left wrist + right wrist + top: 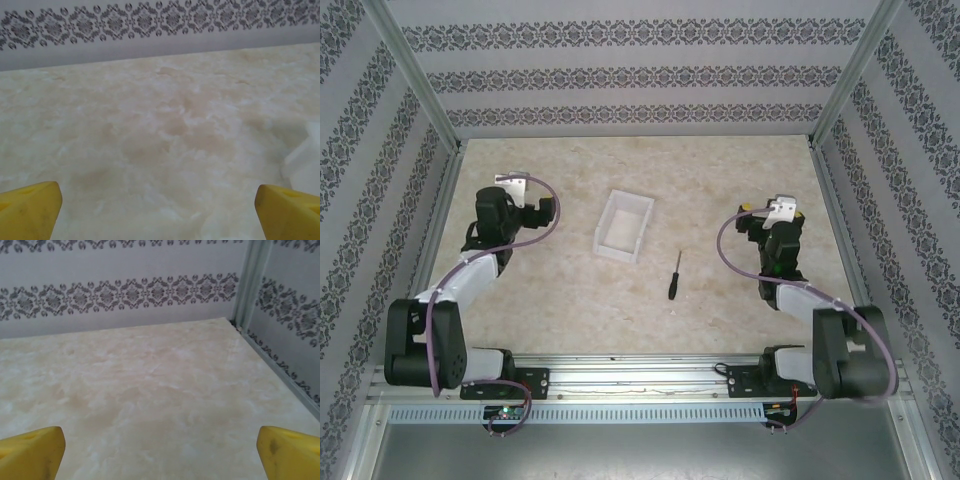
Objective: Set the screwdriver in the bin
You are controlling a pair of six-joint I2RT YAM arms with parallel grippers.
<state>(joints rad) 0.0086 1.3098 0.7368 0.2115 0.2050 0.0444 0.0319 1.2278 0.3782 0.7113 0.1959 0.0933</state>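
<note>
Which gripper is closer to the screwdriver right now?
Right. The right gripper sits right of and beyond the screwdriver; the left gripper is farther off, left of the bin.

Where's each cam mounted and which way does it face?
Top external: overhead, near side, looking down at left arm, right arm, bin, screwdriver.
Left wrist: low, facing far wall; open left end effector at bottom.
Right wrist: low, facing far-right corner; open right end effector at bottom.
Shared: bin's edge in top and left wrist.
</note>
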